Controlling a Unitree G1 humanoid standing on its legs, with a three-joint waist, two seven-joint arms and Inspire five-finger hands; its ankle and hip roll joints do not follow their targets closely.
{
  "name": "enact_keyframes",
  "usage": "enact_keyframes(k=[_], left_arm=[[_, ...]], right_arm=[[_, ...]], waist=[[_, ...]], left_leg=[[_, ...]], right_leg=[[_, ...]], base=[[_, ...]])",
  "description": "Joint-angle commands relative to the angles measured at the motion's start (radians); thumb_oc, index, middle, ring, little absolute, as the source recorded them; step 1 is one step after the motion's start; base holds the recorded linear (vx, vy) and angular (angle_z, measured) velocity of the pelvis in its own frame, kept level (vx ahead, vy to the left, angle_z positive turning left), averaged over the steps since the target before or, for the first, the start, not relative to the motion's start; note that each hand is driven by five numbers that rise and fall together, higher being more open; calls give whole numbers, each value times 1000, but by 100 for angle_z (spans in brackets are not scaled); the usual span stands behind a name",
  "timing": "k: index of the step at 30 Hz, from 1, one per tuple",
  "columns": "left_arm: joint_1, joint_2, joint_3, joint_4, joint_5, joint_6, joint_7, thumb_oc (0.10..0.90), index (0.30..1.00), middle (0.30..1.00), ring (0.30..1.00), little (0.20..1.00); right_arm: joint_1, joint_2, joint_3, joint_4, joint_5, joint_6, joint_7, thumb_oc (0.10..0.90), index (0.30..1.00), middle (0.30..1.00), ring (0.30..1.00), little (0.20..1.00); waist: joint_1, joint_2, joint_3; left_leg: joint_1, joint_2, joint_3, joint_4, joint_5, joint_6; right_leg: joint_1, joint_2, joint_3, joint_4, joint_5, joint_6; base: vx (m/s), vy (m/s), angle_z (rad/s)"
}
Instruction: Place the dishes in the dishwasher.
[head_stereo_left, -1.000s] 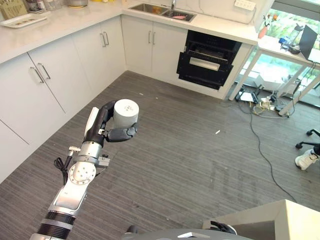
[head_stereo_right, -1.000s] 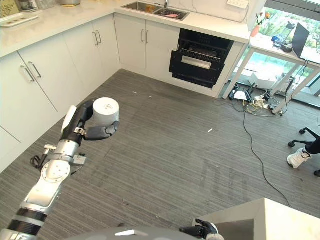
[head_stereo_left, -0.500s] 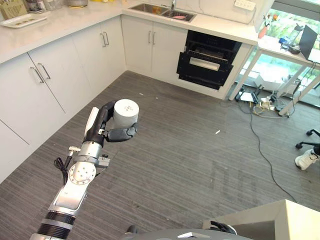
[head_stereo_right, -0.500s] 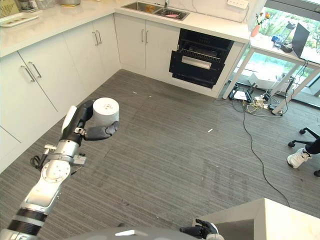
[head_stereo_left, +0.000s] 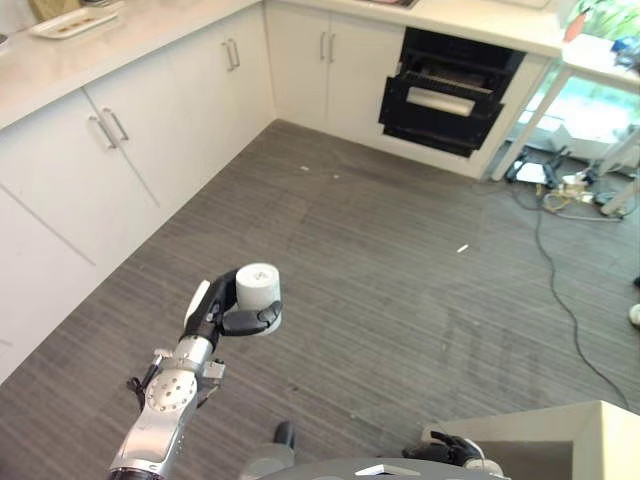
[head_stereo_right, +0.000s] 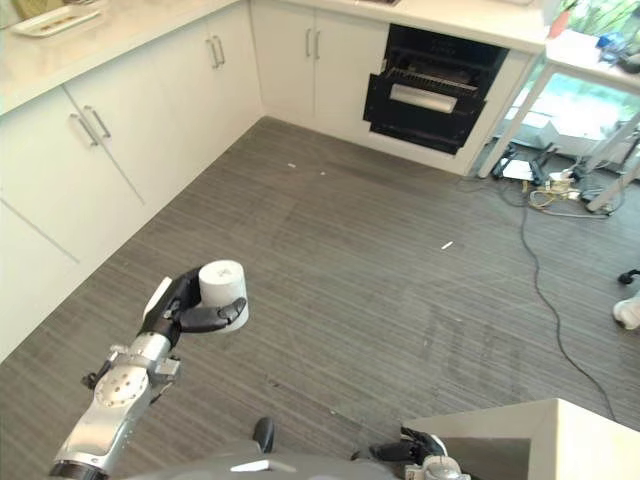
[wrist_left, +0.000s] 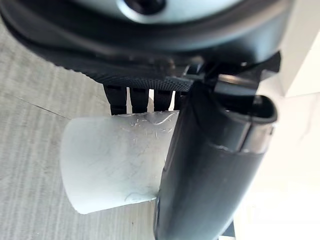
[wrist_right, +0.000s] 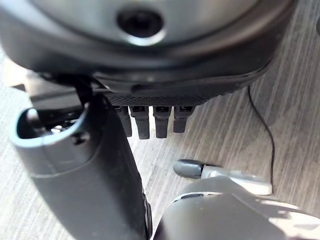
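My left hand (head_stereo_left: 212, 312) is raised over the grey floor, shut on a white cup (head_stereo_left: 258, 289) held bottom-up. In the left wrist view the thumb (wrist_left: 215, 165) lies across the cup (wrist_left: 112, 162) and the fingers curl behind it. The black dishwasher (head_stereo_left: 450, 98) stands at the far end of the room under the counter, its door partly open. It is well ahead of the cup and to the right. My right hand (wrist_right: 90, 180) hangs above the floor with relaxed fingers and holds nothing.
White cabinets (head_stereo_left: 110, 150) run along the left wall, with a tray (head_stereo_left: 70, 22) on the counter. Cables (head_stereo_left: 565, 190) and table legs clutter the far right. A beige surface corner (head_stereo_left: 565, 440) sits at the lower right. Open floor lies between me and the dishwasher.
The camera has shifted, so the room sits higher and further right in the picture. The left hand with the cup is lower than before.
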Motion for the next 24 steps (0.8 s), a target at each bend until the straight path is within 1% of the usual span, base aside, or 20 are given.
enact_keyframes(k=[1,2,4,5,6,8,9,10,11,12,13,14,15,16,19,20,21,22,23,24], left_arm=[[-128,35,20,-152,25,-109,0,400,300,300,300,300],[-137,46,14,-151,37,-108,0,400,300,300,300,300],[-147,49,3,-142,49,-100,5,400,300,300,300,300],[-147,49,3,-142,49,-100,5,400,300,300,300,300],[-153,40,-14,-132,53,-101,8,400,300,300,300,300],[-154,38,-26,-124,57,-108,11,400,300,300,300,300],[-154,41,-27,-125,57,-110,12,400,300,300,300,300],[-160,44,-27,-121,63,-112,17,400,300,300,300,300],[-160,44,-27,-121,63,-112,17,400,300,300,300,300],[-171,45,-31,-113,73,-112,26,400,300,300,300,300],[-171,45,-31,-113,73,-112,26,400,300,300,300,300],[-182,45,-30,-103,84,-114,32,400,300,300,300,300],[-182,45,-30,-103,84,-114,32,400,300,300,300,300],[-181,48,-20,-100,95,-117,34,400,300,300,300,300],[-179,51,-15,-102,97,-120,33,400,300,300,300,300],[-168,49,-9,-106,106,-122,32,400,300,300,300,300],[-152,51,4,-110,102,-123,31,400,300,300,300,300],[-152,51,4,-110,102,-123,31,400,300,300,300,300],[-126,63,27,-125,82,-113,30,400,300,300,300,300],[-107,80,48,-142,83,-106,31,400,300,300,300,300]], right_arm=[[-25,-66,6,-36,-58,-12,-35,800,900,900,900,900],[-35,-63,16,-47,-72,-12,-38,800,900,900,900,900],[-42,-54,29,-67,-92,-11,-45,800,900,900,900,900],[-42,-54,29,-67,-92,-11,-45,800,900,900,900,900],[-45,-48,43,-92,-98,-14,-52,800,900,900,900,900],[-44,-53,59,-111,-102,-22,-59,800,900,900,900,900],[-43,-56,62,-113,-102,-23,-62,800,900,900,900,900],[-43,-55,63,-108,-104,-20,-66,800,900,900,900,900],[-43,-55,63,-108,-104,-20,-66,800,900,900,900,900],[-43,-56,58,-103,-101,-17,-68,800,900,900,900,900],[-43,-56,58,-103,-101,-17,-68,800,900,900,900,900],[-45,-54,47,-87,-96,-13,-69,800,900,900,900,900],[-45,-54,47,-87,-96,-13,-69,800,900,900,900,900],[-39,-54,37,-73,-96,-12,-69,800,900,900,900,900],[-32,-56,30,-64,-93,-15,-69,800,900,900,900,900],[-19,-61,22,-54,-89,-14,-67,800,900,900,900,900],[-18,-69,19,-36,-81,-14,-60,800,900,900,900,900],[-18,-69,19,-36,-81,-14,-60,800,900,900,900,900],[-17,-76,33,-46,-76,-12,-57,800,900,900,900,900],[-21,-87,38,-71,-60,-14,-60,800,900,900,900,900]], waist=[[-18,39,-20],[-23,36,-13],[-39,55,-5],[-39,55,-5],[-59,66,6],[-85,64,19],[-93,63,20],[-101,58,22],[-101,58,22],[-112,55,23],[-112,55,23],[-126,53,18],[-126,53,18],[-126,49,6],[-133,49,-6],[-140,60,-22],[-148,85,-38],[-148,85,-38],[-134,78,-19],[-109,49,4]], left_leg=[[-17,-4,105,89,-94,24],[0,-16,94,88,-111,35],[44,-9,54,62,-113,49],[44,-9,54,62,-113,49],[103,-7,5,16,-113,49],[146,-18,-48,-14,-123,48],[166,-24,-68,-30,-130,46],[194,-29,-91,-50,-141,41],[194,-29,-91,-50,-141,41],[226,-29,-116,-75,-154,32],[226,-29,-116,-75,-154,32],[277,-20,-151,-99,-181,20],[277,-20,-151,-99,-181,20],[323,-17,-163,-101,-207,10],[325,-6,-168,-78,-217,6],[328,17,-160,7,-209,-12],[277,36,-129,204,-110,-76],[277,36,-129,204,-110,-76],[149,43,-83,524,27,-110],[34,17,-70,805,75,-83]], right_leg=[[-94,-19,-73,366,-57,44],[-122,-31,-60,450,-21,60],[-225,-17,-24,606,24,52],[-225,-17,-24,606,24,52],[-302,36,0,608,-5,33],[-355,89,26,490,-21,17],[-374,105,33,444,-11,18],[-398,113,31,359,7,21],[-398,113,31,359,7,21],[-420,116,16,267,35,29],[-420,116,16,267,35,29],[-437,108,-52,177,80,42],[-437,108,-52,177,80,42],[-442,92,-129,173,101,39],[-414,91,-145,165,86,29],[-389,112,-115,199,62,-3],[-344,134,-92,212,30,-27],[-344,134,-92,212,30,-27],[-274,145,-56,213,-9,-69],[-212,156,4,198,-32,-105]], base=[[118,227,50],[140,205,54],[154,150,42],[270,114,52],[294,69,42],[378,35,72],[392,-13,105],[269,-8,79],[311,-40,93],[165,-26,51],[489,-92,108],[323,-66,57],[661,-161,92],[491,-130,113],[330,-86,82],[665,-176,72],[665,-176,72],[630,-193,20],[600,-268,-3],[689,-343,-20]])
